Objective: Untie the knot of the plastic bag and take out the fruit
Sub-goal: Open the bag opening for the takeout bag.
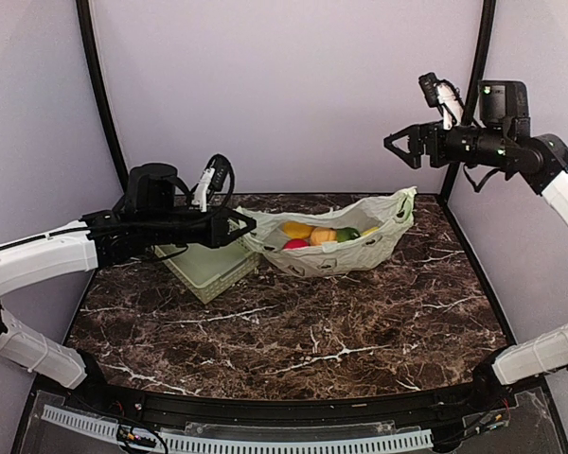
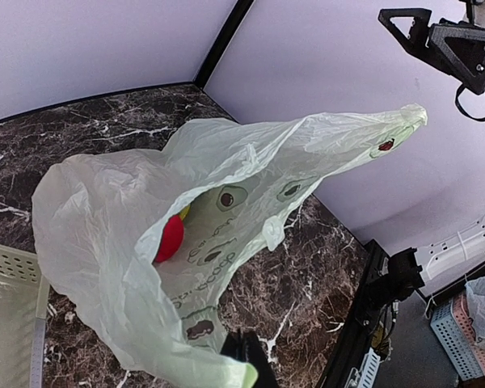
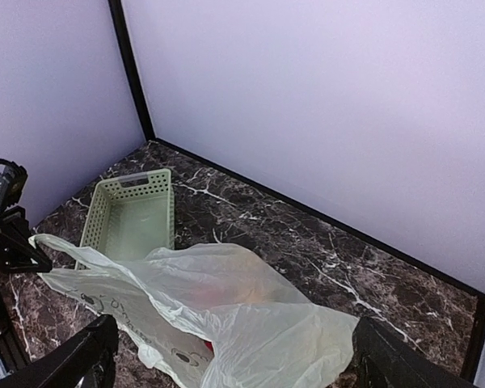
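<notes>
At the left gripper (image 1: 241, 225), the jaws are clenched on the left end of the bag (image 1: 360, 255), so that its mouth is held open; no knot is seen, and it is judged undone. The right gripper (image 1: 398, 144) is spread wide and empty above the bag's right end. Fruit (image 1: 314, 234) is seen inside the bag, beside the basket (image 1: 208, 274), none judged removed.

The fruit (image 1: 317, 234) lies in the plastic bag (image 1: 355, 255), just right of the basket (image 1: 208, 274).
</notes>
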You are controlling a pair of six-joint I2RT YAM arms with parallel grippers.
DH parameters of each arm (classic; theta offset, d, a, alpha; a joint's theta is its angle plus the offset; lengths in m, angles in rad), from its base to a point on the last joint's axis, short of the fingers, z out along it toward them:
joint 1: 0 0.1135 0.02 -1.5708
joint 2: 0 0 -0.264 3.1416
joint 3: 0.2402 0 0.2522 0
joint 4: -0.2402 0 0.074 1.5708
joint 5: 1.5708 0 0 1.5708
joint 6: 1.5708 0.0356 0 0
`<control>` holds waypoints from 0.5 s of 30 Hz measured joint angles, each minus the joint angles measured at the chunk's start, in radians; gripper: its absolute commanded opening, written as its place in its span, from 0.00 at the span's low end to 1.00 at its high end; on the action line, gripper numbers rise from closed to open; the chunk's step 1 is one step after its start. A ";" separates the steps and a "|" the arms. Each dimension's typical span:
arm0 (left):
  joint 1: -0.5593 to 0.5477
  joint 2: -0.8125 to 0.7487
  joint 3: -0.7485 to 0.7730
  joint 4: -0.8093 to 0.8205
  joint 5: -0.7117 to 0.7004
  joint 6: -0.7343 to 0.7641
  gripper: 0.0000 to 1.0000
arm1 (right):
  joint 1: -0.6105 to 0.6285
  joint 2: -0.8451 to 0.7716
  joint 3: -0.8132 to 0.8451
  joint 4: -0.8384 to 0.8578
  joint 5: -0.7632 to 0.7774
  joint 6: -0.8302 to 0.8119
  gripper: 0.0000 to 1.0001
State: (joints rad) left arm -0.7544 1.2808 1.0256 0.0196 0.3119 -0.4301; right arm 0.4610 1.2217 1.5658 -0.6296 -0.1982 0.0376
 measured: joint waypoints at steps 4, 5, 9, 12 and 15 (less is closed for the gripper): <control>0.003 -0.002 0.000 -0.018 0.006 0.004 0.01 | 0.041 0.133 0.127 -0.083 -0.053 -0.072 0.99; 0.004 -0.002 0.000 -0.021 0.008 0.005 0.01 | 0.056 0.169 0.154 -0.105 -0.058 -0.092 0.99; 0.006 -0.002 0.000 -0.023 0.014 0.006 0.01 | 0.114 0.318 0.248 -0.206 -0.065 -0.178 0.99; 0.007 -0.002 0.000 -0.023 0.021 0.009 0.01 | 0.142 0.431 0.310 -0.270 -0.062 -0.235 0.98; 0.011 -0.002 0.000 -0.023 0.026 0.010 0.01 | 0.159 0.522 0.360 -0.317 -0.051 -0.275 0.98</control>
State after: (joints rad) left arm -0.7433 1.2785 1.0256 -0.0036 0.3382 -0.4198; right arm 0.6205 1.7439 1.9259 -0.9463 -0.2493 -0.2371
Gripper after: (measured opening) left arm 0.010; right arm 0.981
